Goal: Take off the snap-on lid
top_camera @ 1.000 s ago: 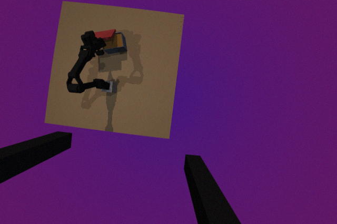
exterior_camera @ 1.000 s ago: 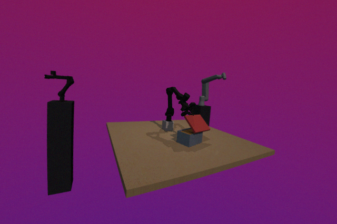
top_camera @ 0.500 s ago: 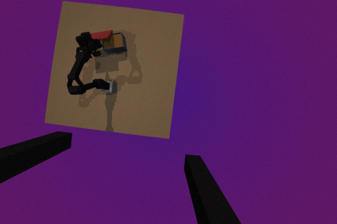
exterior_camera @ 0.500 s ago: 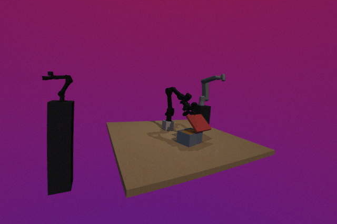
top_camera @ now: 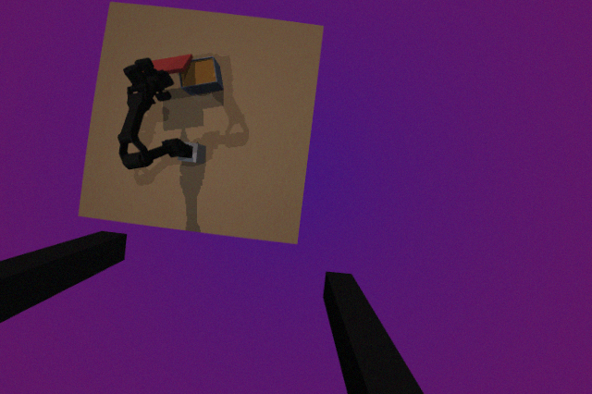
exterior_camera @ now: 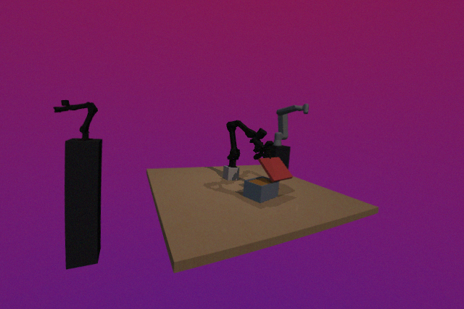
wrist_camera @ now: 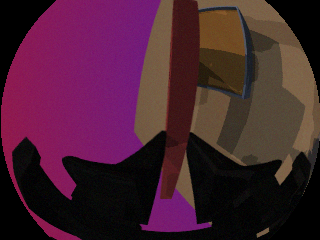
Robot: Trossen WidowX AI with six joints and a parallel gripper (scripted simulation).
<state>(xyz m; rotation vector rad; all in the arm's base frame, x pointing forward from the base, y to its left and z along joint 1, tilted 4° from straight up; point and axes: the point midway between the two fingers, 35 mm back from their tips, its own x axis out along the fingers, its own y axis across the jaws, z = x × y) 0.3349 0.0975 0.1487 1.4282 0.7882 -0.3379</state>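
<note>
The red lid (top_camera: 173, 63) (exterior_camera: 276, 169) (wrist_camera: 182, 75) is off the box and steeply tilted in the air. In the exterior view its low edge is near the box's rim; whether they touch cannot be told. The blue-grey storage box (top_camera: 206, 88) (exterior_camera: 261, 190) (wrist_camera: 247, 60) stands upright on the table, open at the top, with an orange-brown inside. My gripper (wrist_camera: 176, 136) is shut on the lid, which runs edge-on between the two fingers in the wrist view. In the top view the gripper is at the lid's left end, its fingertips hidden.
The wooden table (top_camera: 258, 141) (exterior_camera: 225, 231) carries the arm's pale base block (top_camera: 194, 153) (exterior_camera: 230, 172). Off the table stand a black pedestal (exterior_camera: 83, 200) with a black arm and a dark pedestal (exterior_camera: 283, 155) with a grey arm. Two black beams (top_camera: 62, 267) (top_camera: 363, 323) show in the top view.
</note>
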